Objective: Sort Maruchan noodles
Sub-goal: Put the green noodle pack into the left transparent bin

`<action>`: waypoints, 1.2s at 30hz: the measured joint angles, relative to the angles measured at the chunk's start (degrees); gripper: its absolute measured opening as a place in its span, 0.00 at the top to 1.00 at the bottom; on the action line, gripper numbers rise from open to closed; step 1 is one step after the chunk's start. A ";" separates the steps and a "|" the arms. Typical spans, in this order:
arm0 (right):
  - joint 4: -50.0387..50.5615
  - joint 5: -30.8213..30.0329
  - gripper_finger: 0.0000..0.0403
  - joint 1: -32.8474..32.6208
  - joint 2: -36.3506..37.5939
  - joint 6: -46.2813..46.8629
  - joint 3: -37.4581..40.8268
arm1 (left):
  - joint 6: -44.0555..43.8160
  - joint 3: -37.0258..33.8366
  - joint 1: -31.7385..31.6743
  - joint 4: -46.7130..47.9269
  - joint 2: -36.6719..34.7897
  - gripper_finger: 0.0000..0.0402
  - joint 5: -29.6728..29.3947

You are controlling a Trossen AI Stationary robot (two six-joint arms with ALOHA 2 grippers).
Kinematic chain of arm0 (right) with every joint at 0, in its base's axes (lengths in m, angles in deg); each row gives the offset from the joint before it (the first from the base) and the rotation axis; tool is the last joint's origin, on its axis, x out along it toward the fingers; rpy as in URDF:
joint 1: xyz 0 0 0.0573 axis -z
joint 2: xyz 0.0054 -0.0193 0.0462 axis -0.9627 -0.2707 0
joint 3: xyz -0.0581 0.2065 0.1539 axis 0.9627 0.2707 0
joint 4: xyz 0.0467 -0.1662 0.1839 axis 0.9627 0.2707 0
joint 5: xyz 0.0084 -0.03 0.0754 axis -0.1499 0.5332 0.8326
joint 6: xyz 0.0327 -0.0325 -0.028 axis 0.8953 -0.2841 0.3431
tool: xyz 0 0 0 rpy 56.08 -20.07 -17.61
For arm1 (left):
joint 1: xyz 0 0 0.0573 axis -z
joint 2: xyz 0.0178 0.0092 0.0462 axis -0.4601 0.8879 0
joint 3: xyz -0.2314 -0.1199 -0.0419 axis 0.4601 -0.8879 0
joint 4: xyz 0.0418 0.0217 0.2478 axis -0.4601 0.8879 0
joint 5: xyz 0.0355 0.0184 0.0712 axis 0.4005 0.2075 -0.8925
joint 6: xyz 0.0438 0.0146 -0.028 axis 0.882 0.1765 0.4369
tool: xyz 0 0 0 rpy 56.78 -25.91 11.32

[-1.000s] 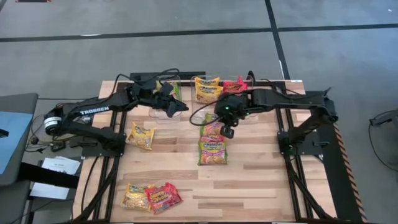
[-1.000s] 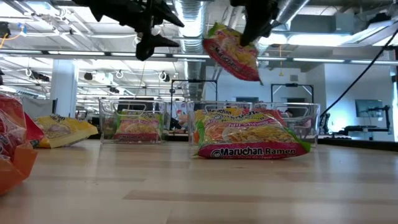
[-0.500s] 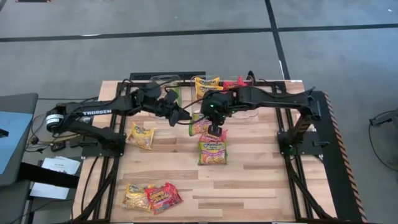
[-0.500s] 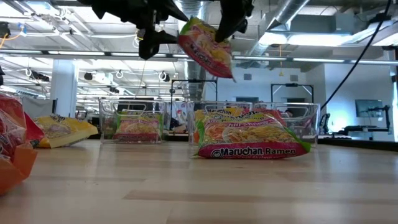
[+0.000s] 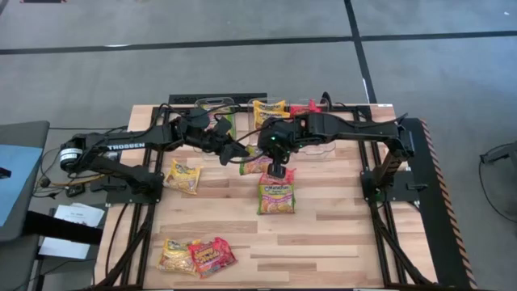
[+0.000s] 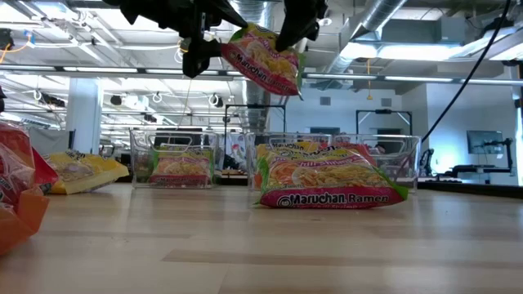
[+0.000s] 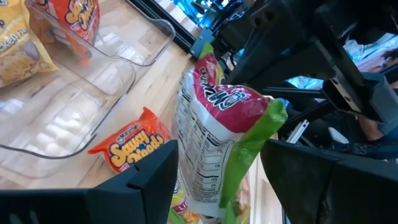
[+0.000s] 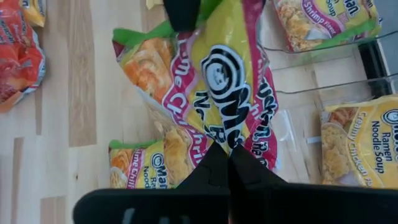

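A green, pink and yellow Maruchan noodle packet (image 5: 257, 165) hangs in the air over the table's middle, with my right gripper (image 5: 279, 170) shut on it. In the low view this packet (image 6: 263, 64) is tilted. My left gripper (image 7: 217, 171) is open, and its fingers stand on either side of the packet's green end (image 7: 249, 149). A like packet (image 5: 276, 197) lies flat on the table just below. A yellow packet (image 5: 183, 175) lies at the left. A yellow one (image 5: 175, 255) and a red one (image 5: 213, 255) lie near the front left corner. My right gripper pinches an edge of the packet (image 8: 231, 142) between its two shut fingertips, coming slanting down from the table's right. The packet is lifted clear and reaches away from the fingers toward the left arm, tilted. My left gripper's fingers (image 7: 155, 177) flank the packet's green end; I cannot tell whether they touch it.
Clear plastic bins (image 5: 300, 145) stand along the table's far edge, holding a yellow packet (image 5: 271, 113) and a red one (image 5: 305, 107). In the low view the bins (image 6: 176, 159) stand behind the lying packet (image 6: 331, 184).
My right gripper has carried the packet toward the table's left and a little up, up to the left gripper. The packet has kept about the same tilt. My left gripper has swung a little toward the packet and stayed open.
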 joint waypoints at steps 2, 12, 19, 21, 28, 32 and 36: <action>-0.79 0.00 1.00 0.04 0.00 -0.09 0.02 | -0.42 -0.01 0.00 0.00 0.00 0.47 0.25; -3.72 0.04 1.00 0.06 0.00 0.21 -1.55 | 1.13 0.00 0.46 0.16 0.00 0.47 1.01; -2.35 0.04 1.00 0.04 -0.02 0.09 -1.55 | 2.40 0.00 0.44 0.26 0.00 0.48 -0.11; -2.44 0.18 1.00 0.04 -0.01 -0.03 -1.55 | 2.57 0.00 0.44 0.24 -0.02 0.50 -0.04; -2.45 0.42 1.00 0.15 -0.31 -0.54 -1.55 | 4.74 0.00 0.44 0.30 -0.02 0.71 -0.32; -2.37 0.42 1.00 0.15 -0.31 -0.54 -1.55 | 4.79 0.00 0.42 0.32 -0.04 0.80 -1.39; -2.21 0.39 1.00 0.15 -0.31 -0.54 -1.55 | 4.80 -0.02 0.42 0.20 -0.04 0.82 -1.45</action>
